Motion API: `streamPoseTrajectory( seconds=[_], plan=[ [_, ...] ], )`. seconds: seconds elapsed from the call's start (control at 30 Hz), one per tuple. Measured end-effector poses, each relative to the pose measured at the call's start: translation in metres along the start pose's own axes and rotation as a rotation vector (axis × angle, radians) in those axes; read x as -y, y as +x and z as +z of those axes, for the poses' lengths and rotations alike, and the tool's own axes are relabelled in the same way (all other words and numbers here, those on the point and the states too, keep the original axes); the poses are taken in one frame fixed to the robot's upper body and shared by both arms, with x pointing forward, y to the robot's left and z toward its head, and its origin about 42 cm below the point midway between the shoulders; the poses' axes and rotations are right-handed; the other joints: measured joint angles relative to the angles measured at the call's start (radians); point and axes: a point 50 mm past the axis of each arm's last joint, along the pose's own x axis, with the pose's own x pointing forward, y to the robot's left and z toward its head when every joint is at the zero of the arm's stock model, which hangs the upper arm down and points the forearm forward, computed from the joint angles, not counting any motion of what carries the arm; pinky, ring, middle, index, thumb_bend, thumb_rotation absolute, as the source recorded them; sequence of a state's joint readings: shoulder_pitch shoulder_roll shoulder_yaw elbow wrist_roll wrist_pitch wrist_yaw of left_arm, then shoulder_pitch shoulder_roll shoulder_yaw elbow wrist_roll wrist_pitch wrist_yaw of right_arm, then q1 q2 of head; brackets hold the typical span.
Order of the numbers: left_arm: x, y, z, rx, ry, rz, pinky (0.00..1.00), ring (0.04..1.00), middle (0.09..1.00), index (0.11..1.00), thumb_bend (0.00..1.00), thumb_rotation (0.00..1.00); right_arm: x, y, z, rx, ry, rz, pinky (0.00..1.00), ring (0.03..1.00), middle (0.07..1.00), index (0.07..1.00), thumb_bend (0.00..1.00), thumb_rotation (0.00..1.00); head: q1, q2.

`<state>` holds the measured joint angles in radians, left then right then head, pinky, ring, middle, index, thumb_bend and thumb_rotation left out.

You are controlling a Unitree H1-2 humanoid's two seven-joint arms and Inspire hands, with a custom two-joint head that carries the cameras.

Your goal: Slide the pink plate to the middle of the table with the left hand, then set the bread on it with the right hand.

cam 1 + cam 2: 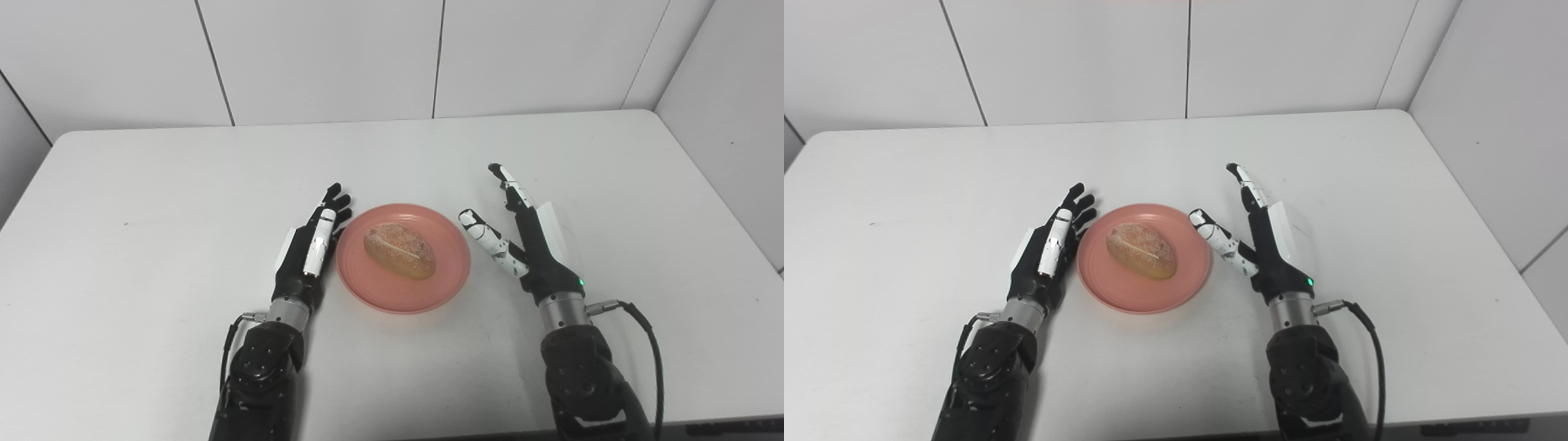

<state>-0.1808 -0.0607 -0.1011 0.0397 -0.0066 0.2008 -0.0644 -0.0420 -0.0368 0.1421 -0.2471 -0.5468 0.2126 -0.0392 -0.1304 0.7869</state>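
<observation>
Pink and round, the shallow plastic plate (403, 288) sits about midway between the left and right edges of the white tabletop (153, 202), somewhat nearer the front edge than the back. An oval, golden-brown bread roll (399, 250) with a pale slash along its crust lies on the plate, slightly toward its back half. The black-and-white left hand (311, 251) stands edge-on just beside the plate's left rim, fingers straight and close together, holding nothing; whether it touches the rim cannot be told. The black-and-white right hand (520, 236) is near the plate's right rim, spread wide with its thumb (490, 240) angled toward the plate, also empty. Behind the table's back edge rise white wall panels (331, 55).
</observation>
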Motion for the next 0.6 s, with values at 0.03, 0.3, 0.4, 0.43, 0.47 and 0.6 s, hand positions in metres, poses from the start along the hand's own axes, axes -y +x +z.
streamPoseTrajectory(
  seconds=[0.03,0.3,0.4,0.43,0.47,0.6],
  plan=[
    [-0.002,-0.001,0.001,0.003,0.001,0.003,0.92,0.935,0.942,0.938,0.33,1.0,-0.004,-0.004,-0.003,-0.019,0.027,0.007,0.83,0.897,0.914,0.912,0.43,1.0,0.003,0.0],
    [-0.007,-0.014,0.002,0.018,-0.007,0.027,0.93,0.94,0.948,0.943,0.34,1.0,-0.02,-0.012,-0.009,-0.08,0.254,0.005,0.85,0.909,0.926,0.92,0.36,1.0,0.009,0.003],
    [-0.009,-0.017,0.001,0.015,-0.004,0.032,0.94,0.941,0.95,0.948,0.34,1.0,-0.025,-0.015,-0.008,-0.098,0.327,0.006,0.85,0.909,0.923,0.919,0.32,1.0,0.011,0.003],
    [-0.01,-0.018,0.001,0.015,-0.003,0.033,0.94,0.943,0.952,0.95,0.34,1.0,-0.027,-0.017,-0.009,-0.106,0.348,0.008,0.85,0.909,0.922,0.917,0.3,1.0,0.011,0.003],
    [-0.01,-0.019,0.001,0.015,-0.003,0.034,0.94,0.943,0.952,0.951,0.34,1.0,-0.028,-0.019,-0.009,-0.113,0.365,0.008,0.86,0.911,0.921,0.917,0.27,1.0,0.011,0.003],
    [-0.011,-0.022,0.001,0.019,0.002,0.036,0.94,0.944,0.953,0.952,0.34,1.0,-0.027,-0.02,-0.011,-0.124,0.436,0.006,0.89,0.925,0.935,0.925,0.23,1.0,0.012,0.003]
  ],
)
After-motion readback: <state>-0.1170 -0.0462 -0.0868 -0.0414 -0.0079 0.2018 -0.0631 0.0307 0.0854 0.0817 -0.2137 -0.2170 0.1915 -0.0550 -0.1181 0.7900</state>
